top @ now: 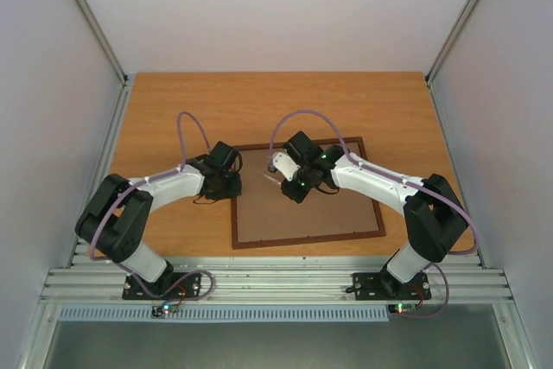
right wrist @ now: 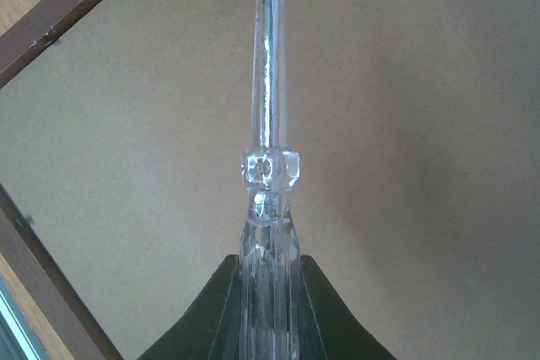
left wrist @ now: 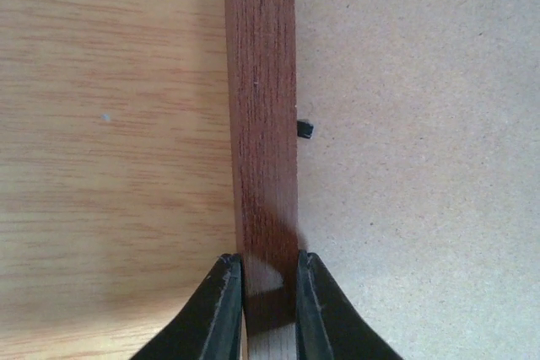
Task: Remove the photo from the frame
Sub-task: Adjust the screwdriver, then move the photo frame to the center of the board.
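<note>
The frame (top: 307, 240) lies face down on the wooden table, its brown hardboard back (top: 302, 213) facing up. The photo is hidden under that back. My left gripper (top: 235, 181) is at the frame's left rail; in the left wrist view the gripper (left wrist: 269, 288) is shut on the dark reddish rail (left wrist: 261, 107), one finger on each side. A small black tab (left wrist: 305, 129) sticks out of the rail over the back. My right gripper (top: 281, 166) hangs over the back's upper middle. It (right wrist: 270, 292) is shut on a clear-handled screwdriver (right wrist: 270, 124) that points away over the hardboard (right wrist: 405, 124).
The orange-brown table (top: 173, 110) surrounds the frame, with white walls at the back and sides. Two frame rails (right wrist: 67, 2) cross the left of the right wrist view. A metal rail (top: 276, 283) carries the arm bases at the near edge.
</note>
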`<state>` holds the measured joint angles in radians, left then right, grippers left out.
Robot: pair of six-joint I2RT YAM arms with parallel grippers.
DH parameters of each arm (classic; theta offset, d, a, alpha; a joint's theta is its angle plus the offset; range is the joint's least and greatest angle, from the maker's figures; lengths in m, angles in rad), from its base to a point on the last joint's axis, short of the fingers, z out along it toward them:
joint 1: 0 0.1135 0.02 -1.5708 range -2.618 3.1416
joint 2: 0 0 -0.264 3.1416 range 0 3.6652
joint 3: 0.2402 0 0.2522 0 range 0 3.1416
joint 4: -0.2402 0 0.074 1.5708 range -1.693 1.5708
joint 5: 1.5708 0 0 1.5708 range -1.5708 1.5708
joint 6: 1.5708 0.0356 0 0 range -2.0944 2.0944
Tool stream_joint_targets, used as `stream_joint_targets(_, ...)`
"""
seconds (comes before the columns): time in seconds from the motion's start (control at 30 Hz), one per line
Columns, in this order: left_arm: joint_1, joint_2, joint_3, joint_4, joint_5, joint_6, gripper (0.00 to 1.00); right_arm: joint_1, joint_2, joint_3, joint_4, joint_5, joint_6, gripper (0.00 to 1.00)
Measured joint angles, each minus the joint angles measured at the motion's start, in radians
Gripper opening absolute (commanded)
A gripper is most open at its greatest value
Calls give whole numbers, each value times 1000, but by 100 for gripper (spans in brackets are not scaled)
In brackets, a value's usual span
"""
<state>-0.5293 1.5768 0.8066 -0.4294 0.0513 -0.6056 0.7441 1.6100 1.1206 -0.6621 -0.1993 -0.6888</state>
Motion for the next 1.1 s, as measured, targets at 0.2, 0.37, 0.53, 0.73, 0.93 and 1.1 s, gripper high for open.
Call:
stream_joint_targets(0.2,0,-60,-61,8,15,4,6,0,2,4,-25,-6,-3,1)
stream_joint_targets(0.37,-1,-122,-121,6,44,8,6,0,24,31,-66,-26,-13,1)
stream_joint_targets(0.53,-23,-164,-153,-6,53,3,8,8,43,57,-103,-53,-27,1)
stream_joint_targets(0.73,-80,-171,-160,-6,58,-19,9,21,100,130,-159,-81,-58,1)
stream_joint_targets(0.93,-106,-167,-163,18,50,-43,18,27,174,185,-206,-109,-92,1)
stream_joint_targets(1.1,-114,-171,-174,35,61,-70,30,29,239,217,-245,-127,-109,1)
